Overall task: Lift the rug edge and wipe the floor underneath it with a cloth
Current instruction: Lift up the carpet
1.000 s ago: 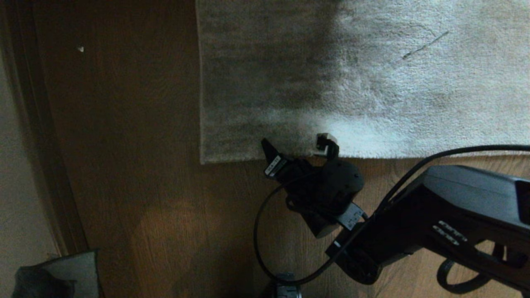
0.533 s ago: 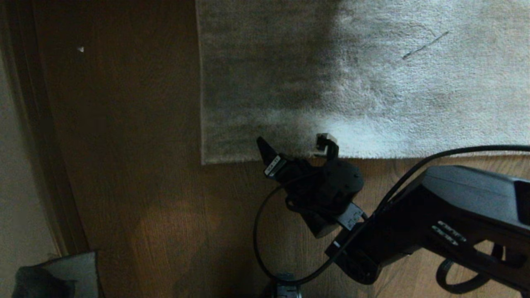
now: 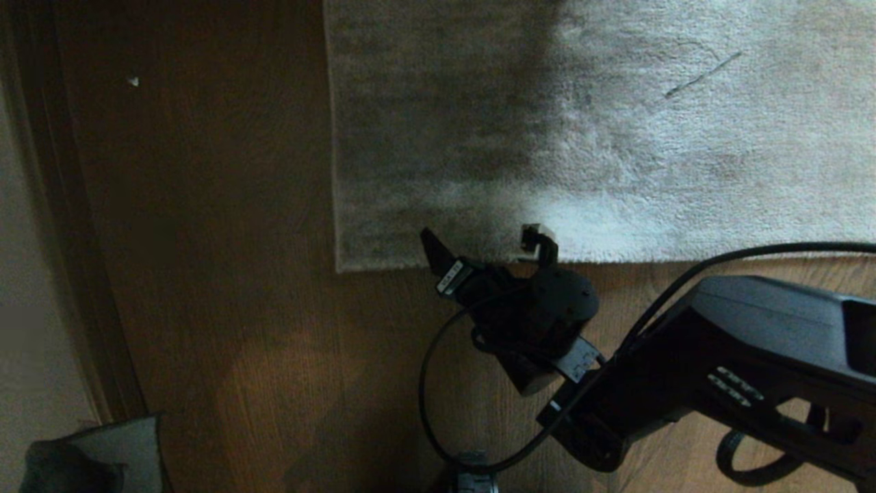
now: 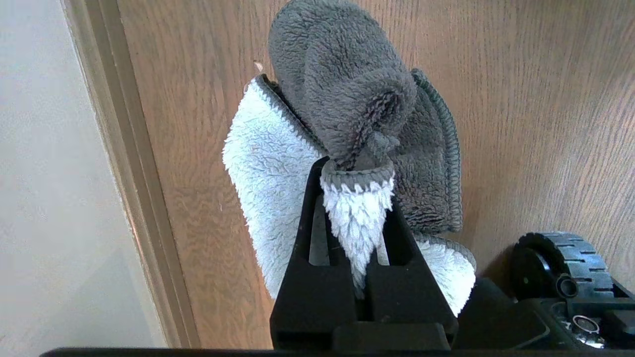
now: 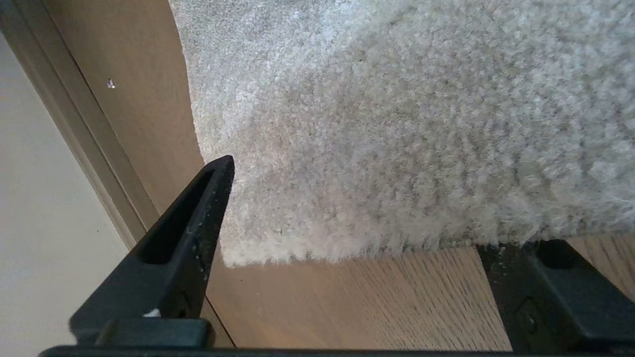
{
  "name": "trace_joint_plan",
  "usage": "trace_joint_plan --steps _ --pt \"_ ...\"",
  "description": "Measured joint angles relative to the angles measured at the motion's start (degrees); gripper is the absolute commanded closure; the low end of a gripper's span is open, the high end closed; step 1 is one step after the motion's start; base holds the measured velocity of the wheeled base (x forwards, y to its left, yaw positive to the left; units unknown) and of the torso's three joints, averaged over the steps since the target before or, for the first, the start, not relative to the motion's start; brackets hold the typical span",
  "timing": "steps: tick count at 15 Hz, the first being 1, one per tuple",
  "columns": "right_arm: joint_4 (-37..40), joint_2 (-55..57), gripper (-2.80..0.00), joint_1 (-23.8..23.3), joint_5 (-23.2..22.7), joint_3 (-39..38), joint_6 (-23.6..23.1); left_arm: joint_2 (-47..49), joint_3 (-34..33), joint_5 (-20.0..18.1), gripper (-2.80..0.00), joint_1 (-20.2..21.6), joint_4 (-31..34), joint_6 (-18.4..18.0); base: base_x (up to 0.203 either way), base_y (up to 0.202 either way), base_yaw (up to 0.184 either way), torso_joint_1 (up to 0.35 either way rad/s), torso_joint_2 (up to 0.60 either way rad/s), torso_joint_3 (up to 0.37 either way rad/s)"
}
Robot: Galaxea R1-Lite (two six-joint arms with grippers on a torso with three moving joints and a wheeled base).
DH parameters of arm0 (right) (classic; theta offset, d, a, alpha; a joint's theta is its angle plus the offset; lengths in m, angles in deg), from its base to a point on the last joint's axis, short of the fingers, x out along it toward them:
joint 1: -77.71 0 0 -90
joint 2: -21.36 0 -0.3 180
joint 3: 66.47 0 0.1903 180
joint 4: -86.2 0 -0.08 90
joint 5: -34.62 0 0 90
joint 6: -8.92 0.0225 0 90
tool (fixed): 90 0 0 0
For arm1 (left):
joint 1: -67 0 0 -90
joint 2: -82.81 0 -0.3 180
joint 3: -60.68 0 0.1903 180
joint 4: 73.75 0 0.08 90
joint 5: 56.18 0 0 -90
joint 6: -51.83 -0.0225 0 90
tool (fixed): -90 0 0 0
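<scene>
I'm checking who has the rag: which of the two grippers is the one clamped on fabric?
The left gripper, shut on the grey-blue cloth. The right gripper stands open at the rug edge, holding nothing.

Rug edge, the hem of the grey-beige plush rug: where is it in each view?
Head view: the rug edge runs level across the middle, ending at a corner left of the open right gripper.
Left wrist view: not in it.
Right wrist view: low in the picture, between the fingers.
Shared landmark: the brown wood-grain floor.
</scene>
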Motion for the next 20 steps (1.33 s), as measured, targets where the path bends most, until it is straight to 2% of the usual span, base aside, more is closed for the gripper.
trace_joint_plan --steps 20 --pt "0.00 1.98 -2.80 -0.07 -0.29 0.66 0.19 0.00 0.00 -0.02 0.00 0.00 0.02 0.00 0.000 0.000 0.000 0.000 0.00 0.000"
